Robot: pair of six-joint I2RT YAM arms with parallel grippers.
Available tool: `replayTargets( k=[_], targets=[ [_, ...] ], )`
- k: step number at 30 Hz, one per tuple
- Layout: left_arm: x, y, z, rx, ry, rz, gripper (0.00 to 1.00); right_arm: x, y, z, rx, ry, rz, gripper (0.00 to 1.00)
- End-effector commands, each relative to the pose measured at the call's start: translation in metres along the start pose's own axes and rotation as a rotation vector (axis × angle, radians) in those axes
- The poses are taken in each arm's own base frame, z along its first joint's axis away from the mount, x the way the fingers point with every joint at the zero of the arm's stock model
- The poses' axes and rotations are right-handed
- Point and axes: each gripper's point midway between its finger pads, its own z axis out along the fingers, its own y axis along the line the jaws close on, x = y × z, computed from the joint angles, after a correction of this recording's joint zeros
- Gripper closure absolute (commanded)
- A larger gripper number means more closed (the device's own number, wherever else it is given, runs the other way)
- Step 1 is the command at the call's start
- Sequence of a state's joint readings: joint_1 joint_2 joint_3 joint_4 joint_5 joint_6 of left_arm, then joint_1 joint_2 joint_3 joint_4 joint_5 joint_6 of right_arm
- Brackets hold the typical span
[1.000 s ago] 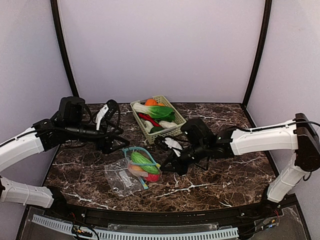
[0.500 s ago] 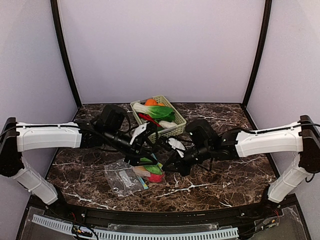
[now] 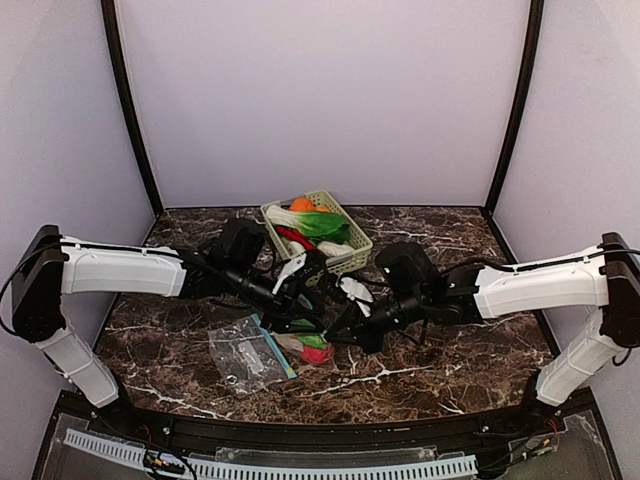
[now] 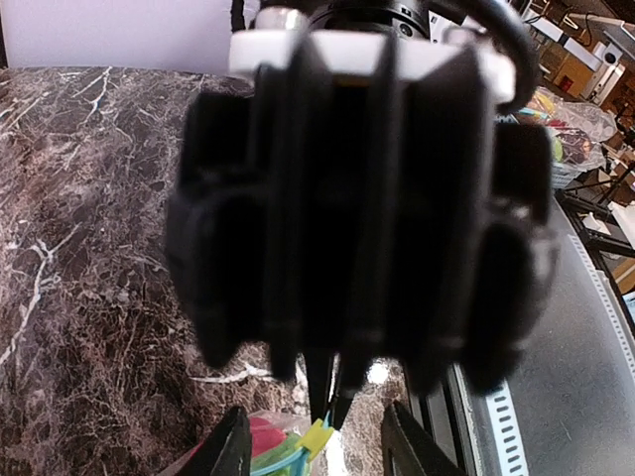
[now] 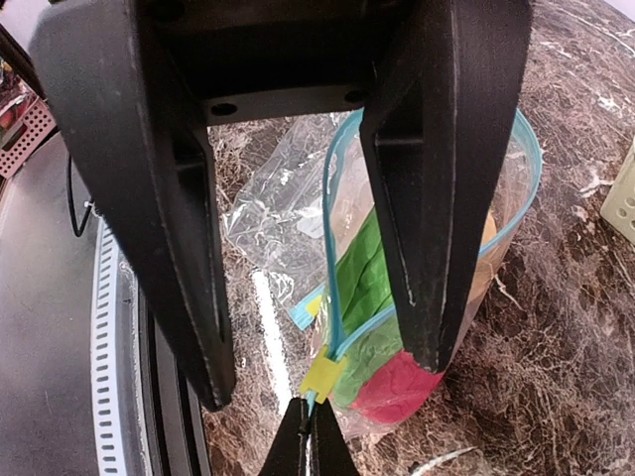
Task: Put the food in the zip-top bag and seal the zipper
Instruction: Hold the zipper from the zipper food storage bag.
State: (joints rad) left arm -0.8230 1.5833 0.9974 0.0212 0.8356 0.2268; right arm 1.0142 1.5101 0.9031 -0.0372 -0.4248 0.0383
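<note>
Low in the right wrist view, right gripper pinches a corner of the zip-top bag (image 5: 283, 193). The left gripper just gapes wide.

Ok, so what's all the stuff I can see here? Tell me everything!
bag: one, clear with a blue zipper, on the table in front of the basket, mouth open
slider: one, yellow, at the zipper's end
greens: two, green, one inside the bag, one in the basket
red food: one, red, inside the bag beside the greens
basket: one, pale green, back of the table
orange: one, orange, in the basket
chilli: one, red, in the basket
radish: one, white, in the basket
table: one, dark marble
arms: two, white and black, left, right
left tool: black, open over the bag's mouth
right tool: black, shut on the bag's zipper
</note>
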Motion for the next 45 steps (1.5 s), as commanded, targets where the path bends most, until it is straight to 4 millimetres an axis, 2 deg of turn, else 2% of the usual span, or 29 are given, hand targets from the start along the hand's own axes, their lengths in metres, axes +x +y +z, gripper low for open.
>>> replayTargets(
  k=[1,9,17,25,35,39,42,45],
  targets=[
    [-0.002,-0.003,0.005,0.045,-0.011,-0.007,0.56,-0.018,0.003,-0.007,0.000,-0.078,-0.034,1.00],
    [0.011,-0.001,0.011,0.056,0.009,-0.051,0.57,-0.019,0.004,-0.007,-0.008,-0.088,-0.037,1.00],
    [0.001,-0.002,0.008,0.111,-0.077,-0.124,0.50,-0.017,0.002,-0.009,-0.004,-0.101,-0.029,1.00],
    [0.012,0.000,0.008,0.129,-0.021,-0.154,0.50,-0.016,0.003,-0.011,-0.003,-0.102,-0.036,1.00],
    [0.023,0.003,0.004,0.080,0.061,-0.123,0.57,-0.016,0.002,-0.009,-0.006,-0.100,-0.036,1.00],
    [0.025,0.004,0.006,0.083,0.071,-0.134,0.66,-0.017,0.001,-0.009,-0.002,-0.102,-0.037,1.00],
    [0.024,0.004,0.006,0.084,0.071,-0.134,0.67,-0.018,0.000,-0.010,0.002,-0.104,-0.035,1.00],
    [0.023,0.004,0.006,0.086,0.070,-0.140,0.74,-0.017,-0.001,-0.010,0.005,-0.103,-0.033,1.00]
  ],
)
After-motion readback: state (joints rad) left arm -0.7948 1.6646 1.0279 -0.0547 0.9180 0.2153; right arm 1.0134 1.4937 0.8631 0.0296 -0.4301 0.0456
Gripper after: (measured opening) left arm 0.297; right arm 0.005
